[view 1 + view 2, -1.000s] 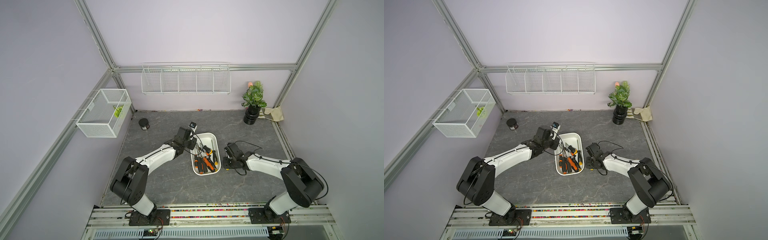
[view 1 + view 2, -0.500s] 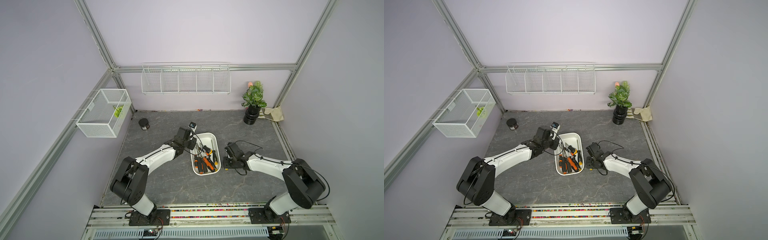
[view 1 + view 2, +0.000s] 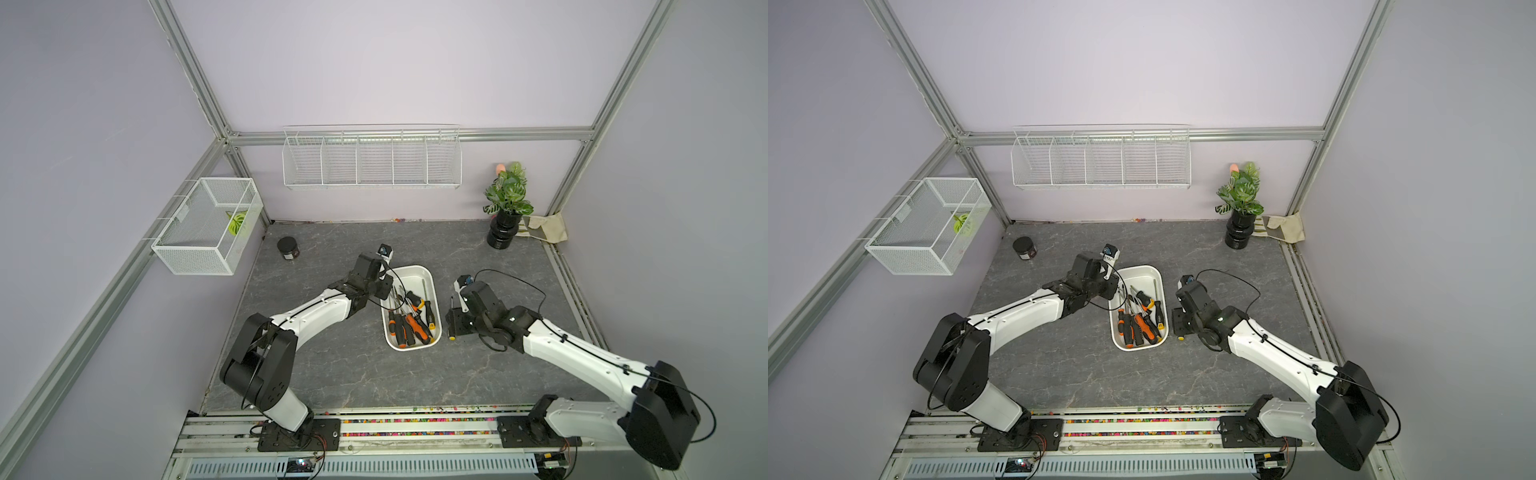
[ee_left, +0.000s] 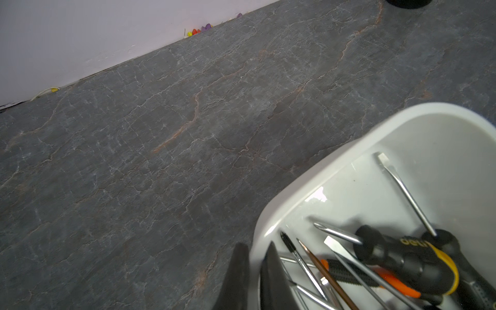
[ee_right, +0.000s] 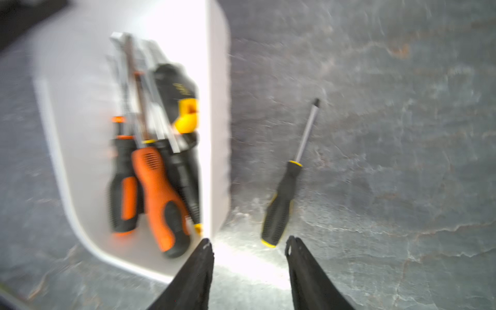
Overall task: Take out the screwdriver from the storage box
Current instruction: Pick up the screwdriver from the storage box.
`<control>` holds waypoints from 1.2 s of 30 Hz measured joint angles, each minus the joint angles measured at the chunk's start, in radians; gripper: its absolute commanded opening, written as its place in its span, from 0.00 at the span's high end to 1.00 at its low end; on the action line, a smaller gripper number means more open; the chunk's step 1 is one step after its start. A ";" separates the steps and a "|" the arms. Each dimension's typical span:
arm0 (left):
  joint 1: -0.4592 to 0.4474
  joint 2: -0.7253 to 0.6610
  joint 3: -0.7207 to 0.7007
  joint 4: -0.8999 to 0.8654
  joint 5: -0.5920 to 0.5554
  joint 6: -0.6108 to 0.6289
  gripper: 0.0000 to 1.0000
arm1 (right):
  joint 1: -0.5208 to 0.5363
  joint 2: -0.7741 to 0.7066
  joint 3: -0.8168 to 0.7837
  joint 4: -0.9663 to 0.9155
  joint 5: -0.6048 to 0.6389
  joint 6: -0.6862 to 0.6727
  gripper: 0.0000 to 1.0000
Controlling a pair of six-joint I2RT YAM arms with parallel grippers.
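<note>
The storage box (image 3: 409,269) is a shallow white tub in mid-table, seen in both top views (image 3: 1139,268), with several orange, black and yellow screwdrivers (image 3: 409,326) inside. One black-and-yellow screwdriver (image 5: 281,206) lies loose on the table just right of the box (image 5: 217,134); its yellow handle end (image 3: 451,337) and part of its shaft show from above. My right gripper (image 5: 248,241) hovers open above that screwdriver, touching nothing. My left gripper (image 4: 255,245) is shut on the box's left wall (image 4: 308,185), one finger outside and one inside.
A black jar (image 3: 288,248) stands at the back left, a potted plant (image 3: 508,208) and a cloth (image 3: 544,226) at the back right. A wire-mesh basket (image 3: 208,226) hangs on the left wall, a long wire rack (image 3: 371,158) on the back wall.
My right gripper's jaws have spread wider, and the black-and-yellow screwdriver now lies free on the table. The left arm and the box have not moved.
</note>
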 measured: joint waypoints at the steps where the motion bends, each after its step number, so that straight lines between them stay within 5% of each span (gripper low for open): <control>1: 0.000 0.000 0.000 0.000 0.000 -0.001 1.00 | 0.026 -0.001 0.021 -0.012 0.004 -0.010 0.51; 10: 0.000 0.000 0.000 -0.005 0.001 -0.015 1.00 | 0.169 0.194 0.211 -0.071 0.013 -0.110 0.50; 36: 0.016 0.000 -0.002 -0.015 0.023 -0.037 1.00 | 0.174 0.552 0.369 -0.145 -0.009 -0.236 0.57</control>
